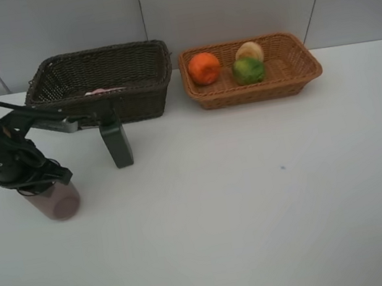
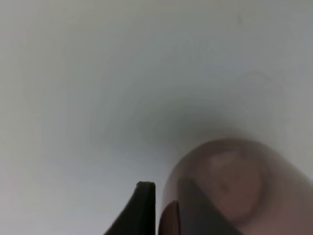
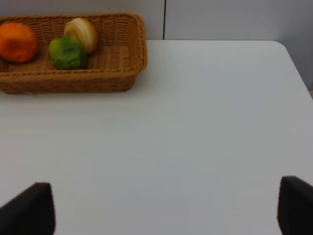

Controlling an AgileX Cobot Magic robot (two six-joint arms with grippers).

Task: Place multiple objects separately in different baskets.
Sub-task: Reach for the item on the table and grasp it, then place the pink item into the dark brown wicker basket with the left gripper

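On the white table (image 1: 260,205), the left gripper (image 1: 41,184) is pinching a translucent purplish cup (image 1: 58,204) by its rim; the right gripper (image 3: 166,213) is gaping wide.

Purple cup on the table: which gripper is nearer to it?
Left. The left gripper is shut on the cup at its rim. The right gripper hangs open over bare table, facing the tan basket, with no cup in its view.

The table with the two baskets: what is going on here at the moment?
The left gripper is shut on the rim of the purplish cup on the table. The dark bottle stands before the dark basket, where something pink lies. The orange, peach and green fruit lie in the tan basket. The right gripper is open and empty.
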